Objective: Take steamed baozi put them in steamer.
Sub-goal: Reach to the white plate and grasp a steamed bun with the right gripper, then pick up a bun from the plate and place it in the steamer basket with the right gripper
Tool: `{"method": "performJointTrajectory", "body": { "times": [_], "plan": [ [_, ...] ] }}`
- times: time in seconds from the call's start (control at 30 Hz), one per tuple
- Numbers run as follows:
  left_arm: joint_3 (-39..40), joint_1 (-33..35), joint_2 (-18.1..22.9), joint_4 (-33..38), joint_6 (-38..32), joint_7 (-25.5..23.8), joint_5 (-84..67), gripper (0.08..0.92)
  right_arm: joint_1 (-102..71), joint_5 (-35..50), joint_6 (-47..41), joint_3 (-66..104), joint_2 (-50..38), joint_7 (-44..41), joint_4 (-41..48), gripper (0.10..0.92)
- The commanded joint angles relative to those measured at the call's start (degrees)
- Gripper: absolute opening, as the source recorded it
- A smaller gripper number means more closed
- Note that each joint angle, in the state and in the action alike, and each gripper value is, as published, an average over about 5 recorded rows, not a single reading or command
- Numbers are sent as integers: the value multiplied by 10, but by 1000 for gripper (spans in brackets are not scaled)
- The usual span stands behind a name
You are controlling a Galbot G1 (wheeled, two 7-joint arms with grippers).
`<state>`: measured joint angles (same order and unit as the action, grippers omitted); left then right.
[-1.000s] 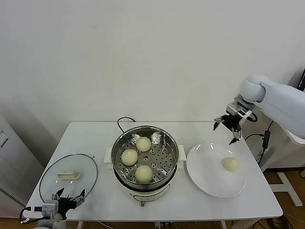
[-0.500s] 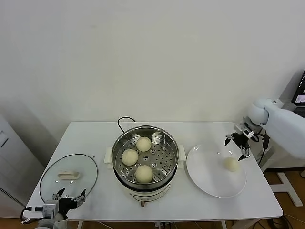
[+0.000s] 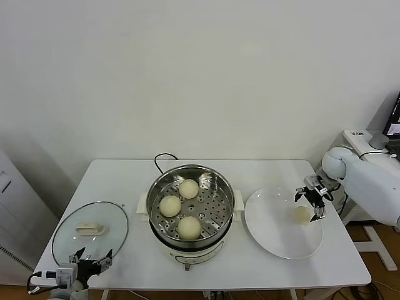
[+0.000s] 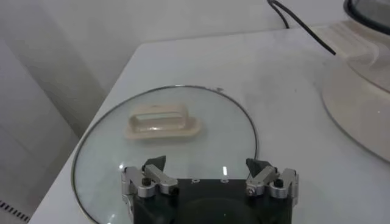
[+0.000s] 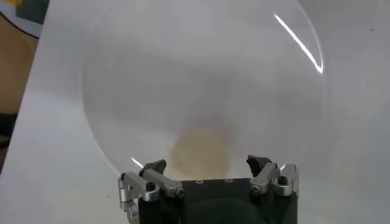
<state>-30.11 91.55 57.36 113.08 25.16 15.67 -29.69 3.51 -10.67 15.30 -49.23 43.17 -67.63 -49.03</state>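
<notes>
Three cream-white steamed baozi (image 3: 188, 188) (image 3: 169, 205) (image 3: 189, 227) lie on the perforated tray of the shiny steamer (image 3: 219, 201) at the table's middle. A fourth baozi (image 3: 302, 215) (image 5: 200, 153) rests on the white plate (image 3: 275, 234) to the right. My right gripper (image 3: 310, 198) (image 5: 207, 165) hangs open just above that baozi, fingers either side of it and not touching. My left gripper (image 3: 90, 259) (image 4: 207, 165) waits open at the table's front left corner, over the glass lid.
The round glass lid (image 3: 90, 230) (image 4: 164, 140) with its white handle lies flat on the table left of the steamer. A black cable (image 3: 162, 158) runs behind the steamer. The table's right edge is close beyond the plate.
My right gripper has come down and forward from high behind the plate to just over the baozi on it. The left arm has stayed still.
</notes>
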Motion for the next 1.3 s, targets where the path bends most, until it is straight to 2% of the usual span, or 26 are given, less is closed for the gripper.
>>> {"method": "performJointTrajectory", "body": {
  "times": [0.03, 0.13, 0.33, 0.47, 0.57, 0.7, 0.9, 1.3],
  "plan": [
    [1, 1, 0, 0, 0, 0, 2, 823, -31, -30, -3, 31, 4, 11, 13, 813],
    [1, 0, 0, -1, 1, 0, 2, 823, -33, -32, -6, 37, 4, 11, 14, 755],
    [2, 0, 1, 0, 1, 0, 2, 823, -35, -24, -10, 41, 5, 13, 15, 584],
    [2, 1, 2, 1, 2, 0, 4, 823, -32, -7, -17, 32, 0, 5, 7, 467],
    [1, 3, 3, 2, 2, 0, 6, 823, -14, 25, -32, 7, -14, -4, -13, 414],
    [0, 3, 4, 5, 3, 0, 8, 823, 51, 108, -73, -73, -51, -13, -63, 400],
    [0, 4, 4, 11, 3, 1, 10, 823, 237, 216, -124, -251, -91, -27, -142, 399],
    [3, 4, -1, 10, 3, 0, 10, 823, 496, 419, -204, -476, -58, -16, -240, 399]
  ]
}}
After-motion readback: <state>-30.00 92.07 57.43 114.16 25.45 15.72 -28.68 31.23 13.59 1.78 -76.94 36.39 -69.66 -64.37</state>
